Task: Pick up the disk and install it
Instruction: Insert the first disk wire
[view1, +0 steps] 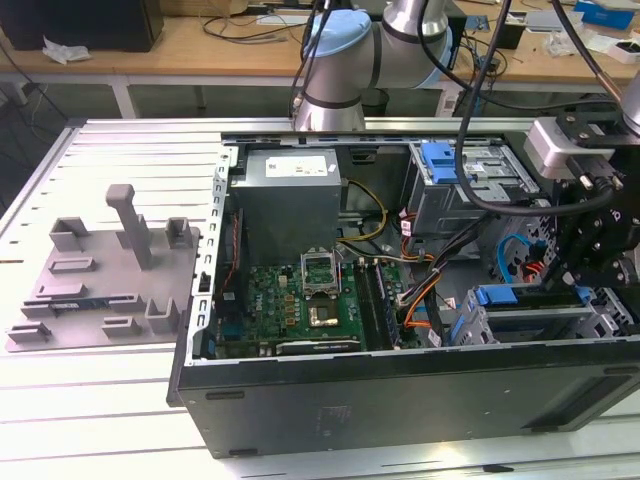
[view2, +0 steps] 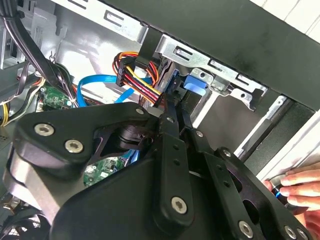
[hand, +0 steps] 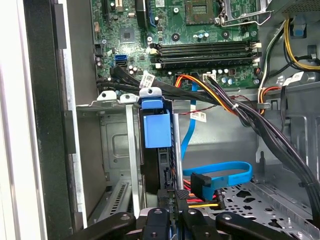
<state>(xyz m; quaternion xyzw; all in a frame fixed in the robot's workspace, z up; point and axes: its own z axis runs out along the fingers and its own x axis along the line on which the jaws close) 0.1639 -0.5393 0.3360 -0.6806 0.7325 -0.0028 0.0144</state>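
We see the hand (hand: 172, 210) low inside the open computer case (view1: 400, 410), beside the drive cage (hand: 115, 150). A bundle of black cables (hand: 240, 112) crosses close by, and a blue data cable (hand: 225, 175) loops just beside the fingers. The bay beside the blue latch (hand: 156, 130) stands open.

Black gripper (hand: 172, 212) is at blue-framed disk (hand: 156, 131); beside it, blue cable (hand: 220, 177) and green motherboard (hand: 200, 30) are showing.

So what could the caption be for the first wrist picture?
The gripper opens at the blue-framed disk in the computer's drive cage.
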